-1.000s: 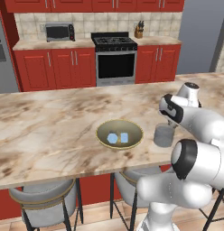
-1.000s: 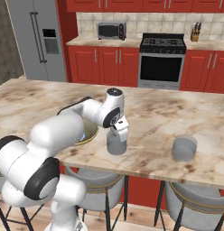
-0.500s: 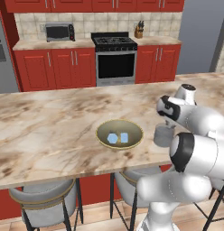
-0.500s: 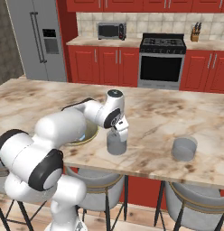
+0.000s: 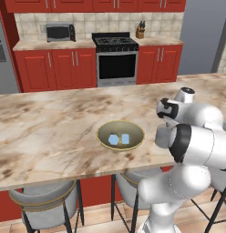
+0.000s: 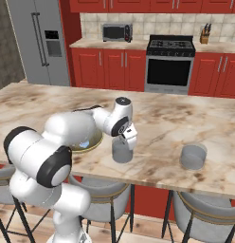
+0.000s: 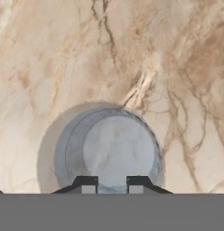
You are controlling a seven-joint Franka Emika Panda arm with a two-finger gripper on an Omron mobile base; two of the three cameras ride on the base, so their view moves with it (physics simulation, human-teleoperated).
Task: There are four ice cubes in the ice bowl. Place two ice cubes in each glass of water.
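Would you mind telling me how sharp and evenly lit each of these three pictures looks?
Left base view: even, flat rendered light; the ice bowl and its cubes read clearly. Right base view: equally sharp, with soft shadows under the far glass. Hand view: softer, slightly blurred marble, the near glass seen from above without glare, gripper tips dark at the bottom edge.

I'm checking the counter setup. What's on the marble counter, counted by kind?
Bowl: 1
Glasses: 2
Ice cubes showing in the bowl: 2
Total: 5
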